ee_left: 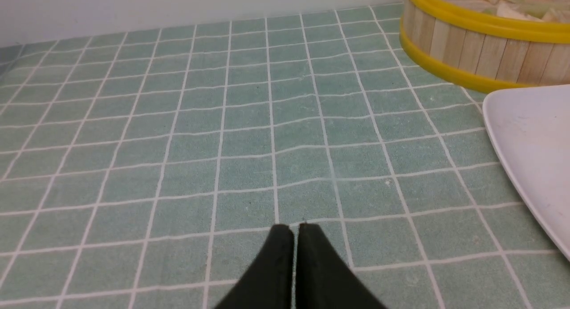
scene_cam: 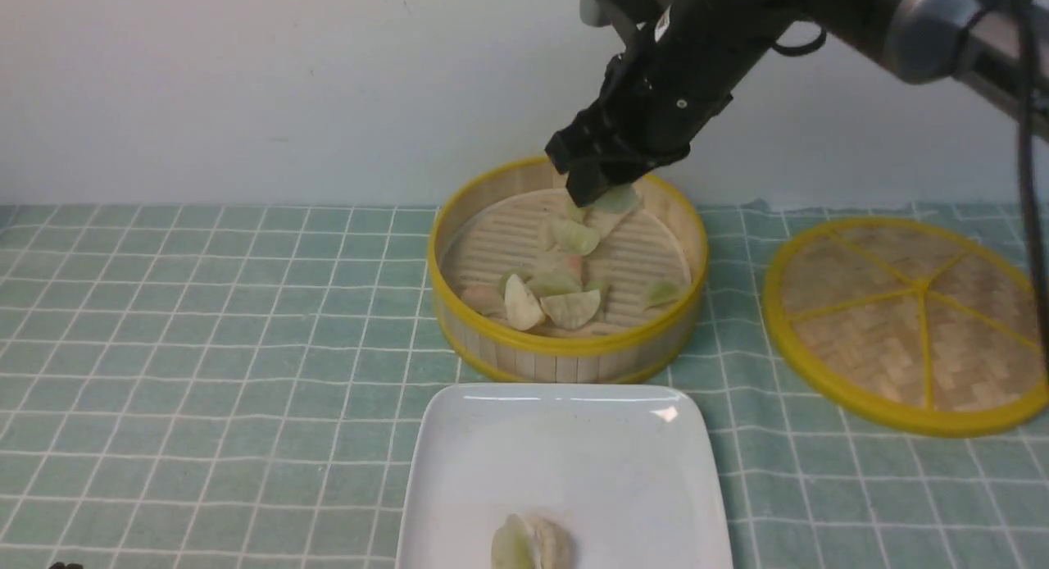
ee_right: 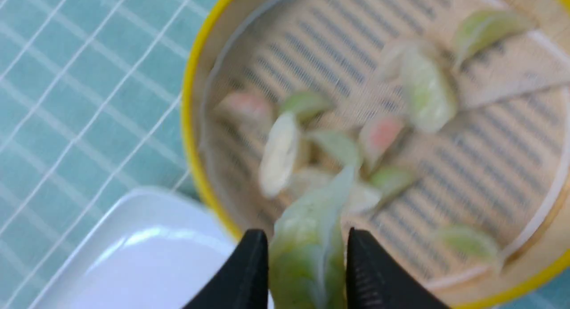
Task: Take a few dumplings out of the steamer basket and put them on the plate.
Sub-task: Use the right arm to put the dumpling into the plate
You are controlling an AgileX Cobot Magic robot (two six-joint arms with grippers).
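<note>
The steamer basket (scene_cam: 565, 346) stands at the table's middle with several dumplings (scene_cam: 541, 294) on its slatted floor. My right gripper (scene_cam: 597, 193) hangs over the basket's far side, shut on a pale green dumpling (scene_cam: 616, 198); the right wrist view shows that dumpling (ee_right: 307, 246) between the black fingers, above the basket (ee_right: 189, 122). The white plate (scene_cam: 565, 454) lies in front of the basket and holds one or two dumplings (scene_cam: 531, 544) at its near edge. My left gripper (ee_left: 291, 229) is shut and empty, low over the cloth left of the plate (ee_left: 530, 140) and the basket (ee_left: 467, 55).
A flat woven disc with a yellow rim and spokes (scene_cam: 910, 319) lies to the right of the basket. A green checked cloth (scene_cam: 205, 348) covers the table. A pale wall runs behind.
</note>
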